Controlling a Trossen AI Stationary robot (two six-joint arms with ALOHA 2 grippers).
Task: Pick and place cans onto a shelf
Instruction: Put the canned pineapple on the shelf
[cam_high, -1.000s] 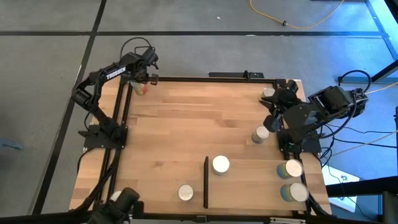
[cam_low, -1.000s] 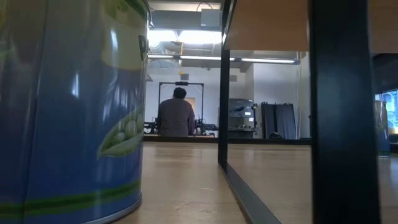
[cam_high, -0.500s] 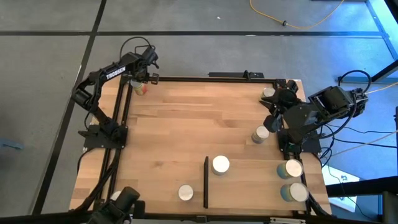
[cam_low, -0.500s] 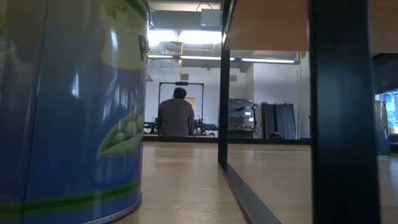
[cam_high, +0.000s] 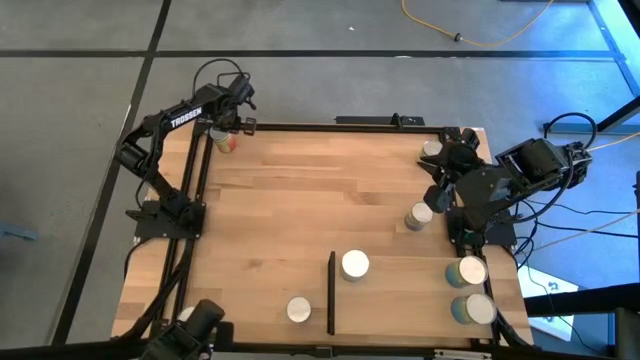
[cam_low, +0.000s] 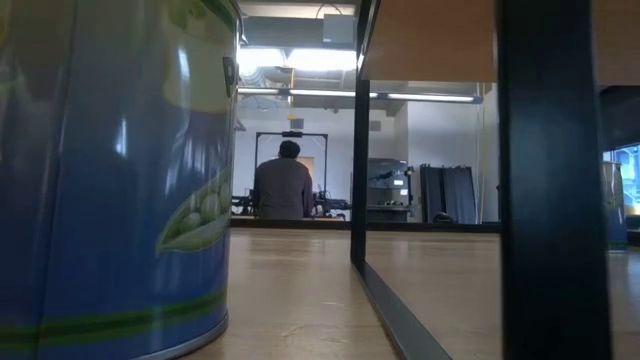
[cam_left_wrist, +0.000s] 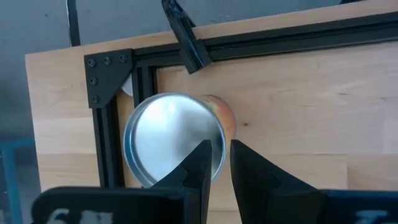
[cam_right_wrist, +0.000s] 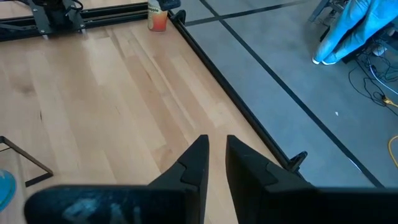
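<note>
Cans: scattered over the counter (cam_high: 300, 190), all upright as far as I can see, most down the right side and two near the front on either side of the black bar.
Corner can (cam_left_wrist: 168, 134): stands in the far left corner, tight against the black frame, with a bit of orange label showing.
Shelf (cam_high: 331, 295): at the front of the counter. From above I mostly make out its thin black bar, and from counter height a wooden panel held up on black posts.
Can by the bar (cam_high: 354, 264): just right of the bar. I can't say for sure whether it sits on the shelf.
Left tool (cam_left_wrist: 217, 149): hangs right over the corner can, its fingers nearly together with only a slit between them, clamped on nothing.
Right tool (cam_right_wrist: 214, 144): over the far right part of the counter, fingers likewise almost together and holding nothing. It looks to be waiting.
Step in hand: to my eye, the approach to the corner can. No grasp is made.
Next move: the left tool would need to spread wider than the can, drop around its sides and close. It then has a long carry to the shelf, clear of the frame rail.
Room: a person (cam_low: 285, 188) sits well behind the counter, back turned.
</note>
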